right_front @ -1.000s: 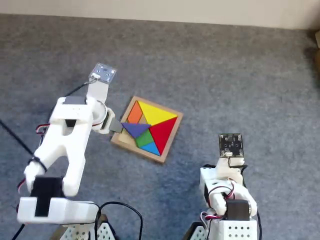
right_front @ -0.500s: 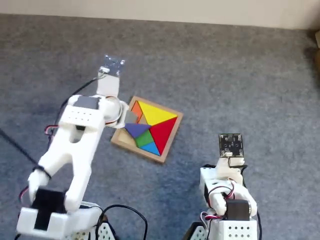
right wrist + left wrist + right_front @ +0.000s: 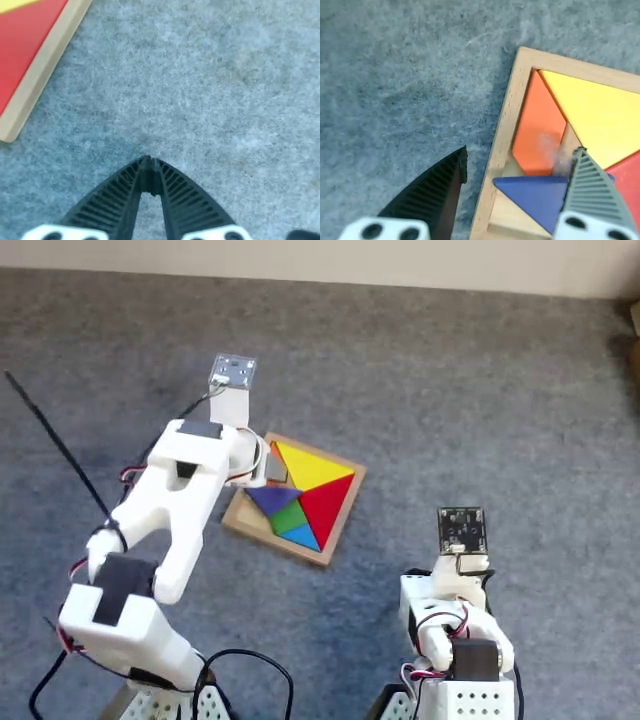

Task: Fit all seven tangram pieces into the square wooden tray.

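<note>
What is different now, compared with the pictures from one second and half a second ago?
The left arm swung away from its base, carrying the left tool along the rim of the wooden tray to the corner with the orange piece. It is open astride the rim and grasped nothing. The tray, the yellow piece and the shut right tool stayed as they were.

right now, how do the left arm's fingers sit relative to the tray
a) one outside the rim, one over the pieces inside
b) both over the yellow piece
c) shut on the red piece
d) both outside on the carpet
a: the left gripper is open across the tray rim, its black finger over the carpet and its grey finger over the blue piece.
</note>
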